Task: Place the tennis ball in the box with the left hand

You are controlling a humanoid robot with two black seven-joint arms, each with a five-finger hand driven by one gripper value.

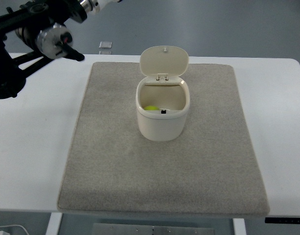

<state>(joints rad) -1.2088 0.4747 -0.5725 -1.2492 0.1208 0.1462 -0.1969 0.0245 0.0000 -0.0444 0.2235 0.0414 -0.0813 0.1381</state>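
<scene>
Already the tennis ball (151, 108) sits inside the box (162, 122) — well away from the left hand (52, 41). Can't tell its fingers; swinging back could knock the open lid (164, 61).

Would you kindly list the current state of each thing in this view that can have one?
box: upright on the mat, open.
lid: hinged back, standing up behind the opening.
tennis ball: inside the box, only partly visible.
left arm: raised at the upper left, away from the box; hand not clearly visible.
mat: lying flat on the table.
</scene>
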